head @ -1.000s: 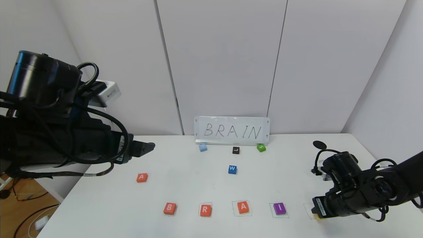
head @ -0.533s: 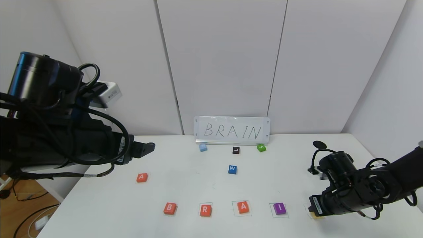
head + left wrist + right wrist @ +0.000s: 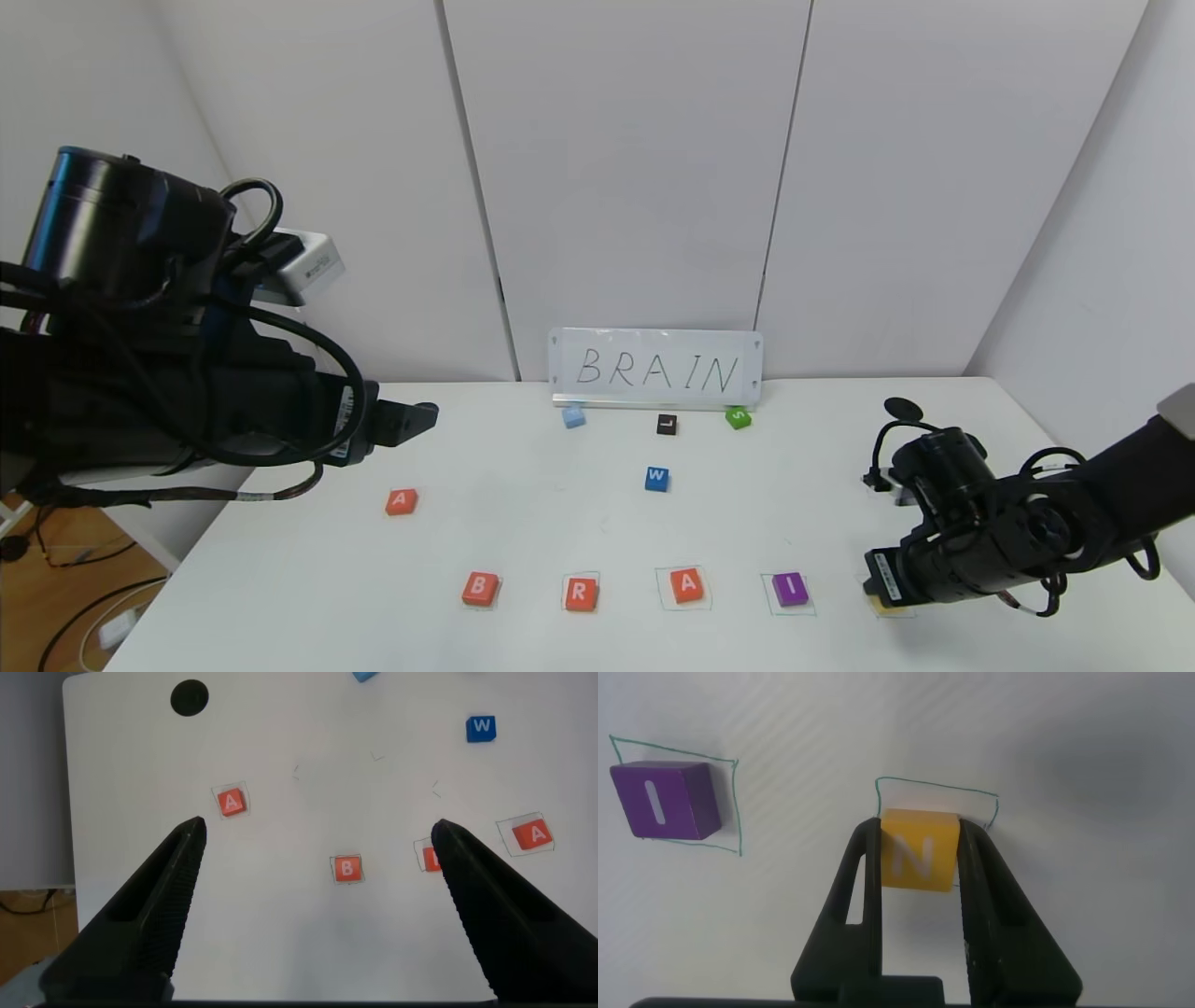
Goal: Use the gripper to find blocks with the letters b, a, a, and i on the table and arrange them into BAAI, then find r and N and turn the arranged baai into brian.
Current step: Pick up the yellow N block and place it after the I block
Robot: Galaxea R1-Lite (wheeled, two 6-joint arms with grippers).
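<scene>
White table [image 3: 523, 523]; right gripper [image 3: 920, 859] clamps N [image 3: 920, 847].

A white sign [image 3: 655, 369] reading BRAIN is leaning against the wall at the table's far edge. Just before it are sitting a light-blue block [image 3: 574, 416], a black L block [image 3: 667, 426] and a green S block [image 3: 738, 417]; a blue W block [image 3: 656, 479] is lying nearer the middle.

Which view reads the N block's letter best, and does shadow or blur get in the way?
Right wrist view: the N sits between the right gripper fingers, its pale letter soft and low in contrast. Head view: the block is mostly hidden under that gripper, only a yellow edge showing. Left wrist view: not in frame.
</scene>
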